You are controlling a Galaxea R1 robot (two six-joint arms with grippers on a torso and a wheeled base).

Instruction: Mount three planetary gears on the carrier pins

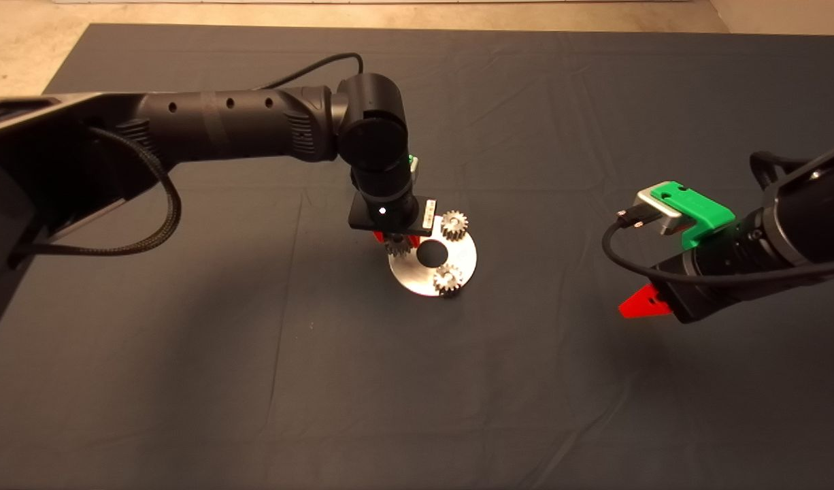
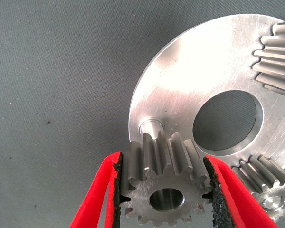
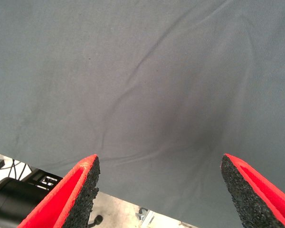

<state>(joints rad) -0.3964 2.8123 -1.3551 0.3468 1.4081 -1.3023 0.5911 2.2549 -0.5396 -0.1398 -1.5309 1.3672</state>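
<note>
The silver carrier disc [image 1: 461, 262] lies mid-mat with a large centre hole. Two planetary gears sit on it, one at its far side [image 1: 454, 224] and one at its near side [image 1: 448, 278]. My left gripper [image 1: 396, 241] hangs over the disc's left edge, shut on the third gear [image 2: 164, 183]. In the left wrist view the held gear sits just beside and above a bare carrier pin [image 2: 151, 126], not on it. The disc [image 2: 199, 66] and the two seated gears [image 2: 275, 57] [image 2: 266, 183] show there too. My right gripper [image 3: 159, 187] is open and empty above the mat at the right.
The dark mat [image 1: 254, 381] covers the table; bare floor shows past its far edge [image 1: 254, 13]. The left arm [image 1: 220, 126] stretches in from the left over the mat. The right arm [image 1: 764, 252] hovers at the right edge.
</note>
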